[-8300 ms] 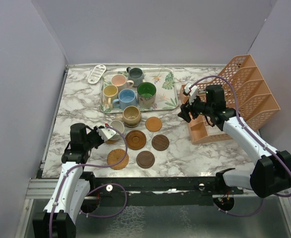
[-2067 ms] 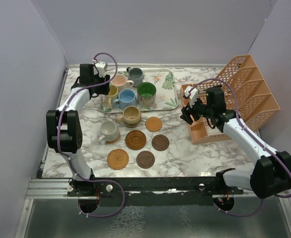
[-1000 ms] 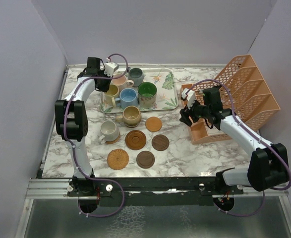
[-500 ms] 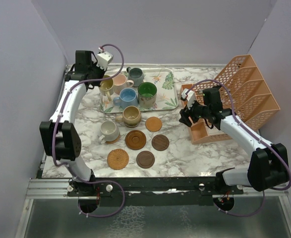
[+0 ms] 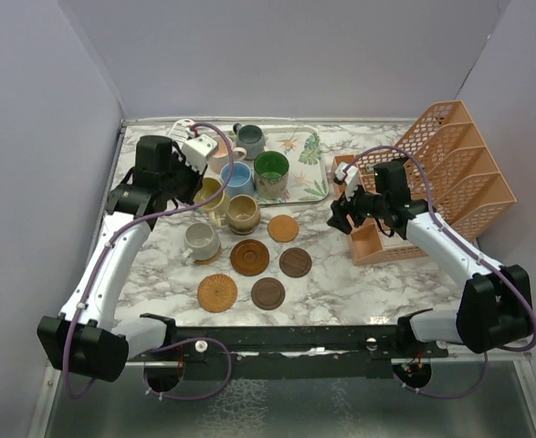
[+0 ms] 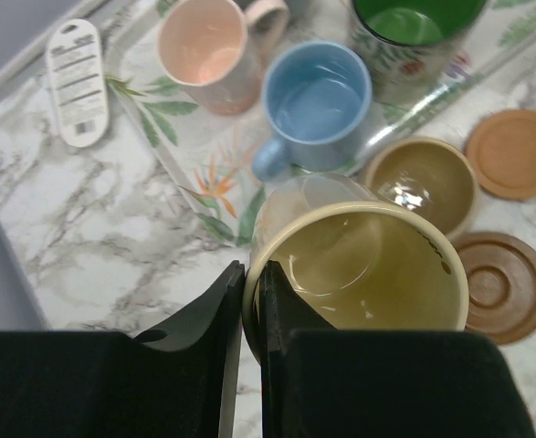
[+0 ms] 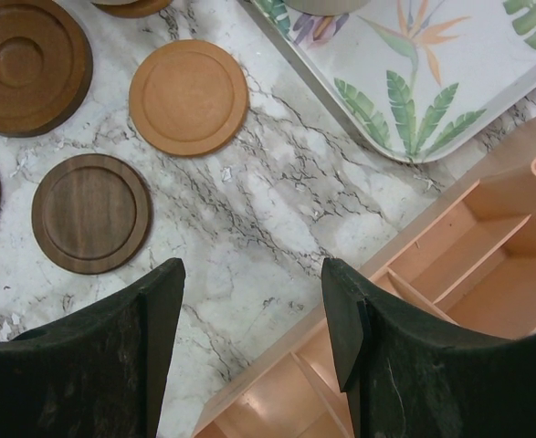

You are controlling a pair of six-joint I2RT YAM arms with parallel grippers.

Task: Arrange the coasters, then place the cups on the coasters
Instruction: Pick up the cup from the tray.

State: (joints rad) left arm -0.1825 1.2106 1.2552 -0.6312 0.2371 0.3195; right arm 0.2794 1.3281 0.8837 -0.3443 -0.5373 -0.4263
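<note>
My left gripper (image 5: pixel 198 185) is shut on the rim of the yellow cup (image 6: pixel 368 269), one finger inside and one outside, holding it above the tray's near left corner beside the tan cup (image 5: pixel 243 213). The white cup (image 5: pixel 199 240) stands on a coaster. Other coasters (image 5: pixel 249 256) (image 5: pixel 295 262) (image 5: pixel 283 227) (image 5: pixel 217 292) (image 5: pixel 268 293) lie bare on the marble. The pink cup (image 6: pixel 208 50), blue cup (image 6: pixel 318 100), green-lined cup (image 5: pixel 270 172) and grey-blue cup (image 5: pixel 249 140) stand on the tray. My right gripper (image 7: pixel 254 274) hangs open over the marble by the rack, holding nothing.
The leaf-patterned tray (image 5: pixel 309 187) lies at the back centre. An orange mesh file rack (image 5: pixel 450 173) stands at the right, its base (image 7: pixel 487 255) under my right gripper. A white oval tag (image 6: pixel 74 82) lies left of the tray.
My left arm has moved toward the back and up, lifting the yellow cup above the tray's near left corner. The right arm has barely moved.
</note>
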